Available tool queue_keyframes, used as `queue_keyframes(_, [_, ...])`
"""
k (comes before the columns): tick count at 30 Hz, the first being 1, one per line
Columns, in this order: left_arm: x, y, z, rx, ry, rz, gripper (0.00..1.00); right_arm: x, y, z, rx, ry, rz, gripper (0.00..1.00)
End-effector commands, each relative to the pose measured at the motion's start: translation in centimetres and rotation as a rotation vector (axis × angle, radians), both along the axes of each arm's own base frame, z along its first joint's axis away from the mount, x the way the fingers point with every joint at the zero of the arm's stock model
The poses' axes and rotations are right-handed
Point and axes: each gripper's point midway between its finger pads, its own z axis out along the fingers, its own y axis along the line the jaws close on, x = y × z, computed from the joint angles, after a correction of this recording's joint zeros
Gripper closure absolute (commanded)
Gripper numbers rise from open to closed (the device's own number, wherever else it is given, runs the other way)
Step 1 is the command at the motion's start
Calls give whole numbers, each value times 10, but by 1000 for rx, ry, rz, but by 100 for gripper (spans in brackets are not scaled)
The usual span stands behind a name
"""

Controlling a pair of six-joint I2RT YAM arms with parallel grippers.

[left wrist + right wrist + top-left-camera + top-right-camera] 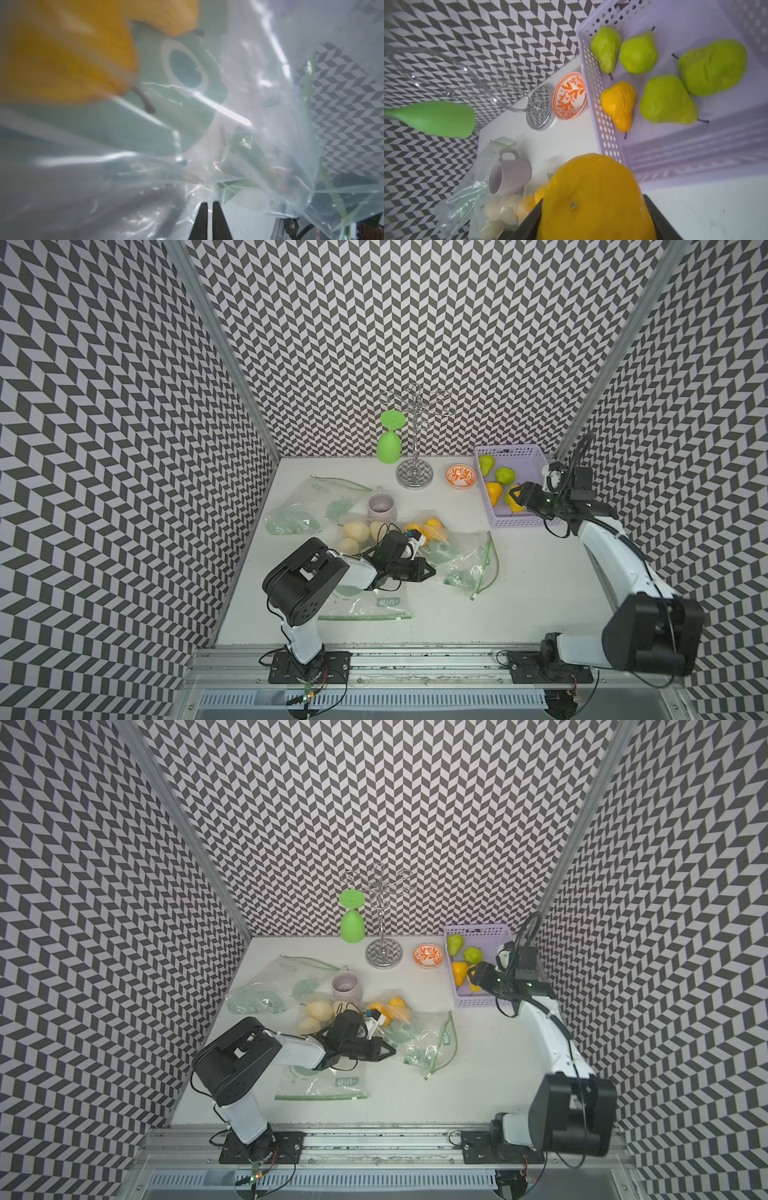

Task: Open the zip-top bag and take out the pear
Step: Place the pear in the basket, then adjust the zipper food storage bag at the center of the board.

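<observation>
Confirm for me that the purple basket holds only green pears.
No, a yellow pear lies among the green pears in the basket.

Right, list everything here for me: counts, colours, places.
zip-top bags: three, clear with green print, left and centre
bagged yellow pears: two, yellow, in one bag, centre
pale pears: about three, cream, in a bag by the mug
basket: one, lilac, back right
green pears: four, green, in the basket
yellow pear: one, yellow, in the basket
held pear: one, yellow, above the basket
mug: one, lilac, centre
bowl: one, orange and white, beside the basket
goblet: one, green, upside down on the rack
rack: one, chrome, back centre
left gripper: black, shut, at the yellow-pear bag
right gripper: black, shut on the held pear
</observation>
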Motion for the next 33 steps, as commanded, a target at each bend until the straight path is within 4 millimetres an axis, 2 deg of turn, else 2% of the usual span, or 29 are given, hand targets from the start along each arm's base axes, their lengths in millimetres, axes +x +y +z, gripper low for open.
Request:
queue_keyframes(1, [-7,-12,41,-93,-15,-20,85,46,2,-12,27,-10,39,44])
queue_keyframes(3, [-10,-14,61,-134,-20,-24,77,63,2,-36,26,60,55,40])
queue_keyframes(5, [-11,-12,84,-160,-50,-20,66,70,-1,-54,11,94,54,33])
queue_keyframes(8, [-3,-4,114,-176,-105,5,55,73,0,-63,-2,105,87,23])
queue_keyframes(11, [17,14,135,-189,-146,46,49,71,-3,-49,-28,65,89,17])
queue_keyframes(16, [67,60,145,-136,-206,157,38,51,-4,-17,-44,0,84,9])
queue_keyframes(17, [80,71,143,-105,-221,191,29,43,-3,-11,-43,-9,85,8])
queue_keyframes(18, [92,80,142,-81,-236,215,27,32,1,-6,-28,-13,96,8])
queue_keyframes(20, [108,93,136,-46,-237,236,27,6,14,5,21,-38,131,9])
queue_keyframes(22, [123,101,126,13,-257,254,26,-28,25,7,74,-55,152,12])
queue_keyframes(23, [129,104,119,46,-262,260,26,-48,32,6,110,-64,167,17])
queue_keyframes(25, [137,102,106,60,-237,242,28,-82,47,0,168,-68,200,32])
queue_keyframes(26, [140,100,100,65,-229,235,29,-99,54,-7,190,-55,209,43])
queue_keyframes(29, [147,95,91,58,-221,226,29,-140,69,-28,236,-14,236,66])
queue_keyframes(30, [148,92,89,49,-214,220,29,-150,75,-34,250,-8,246,70])
queue_keyframes(33, [151,84,84,58,-213,206,29,-170,90,-46,295,-1,270,74])
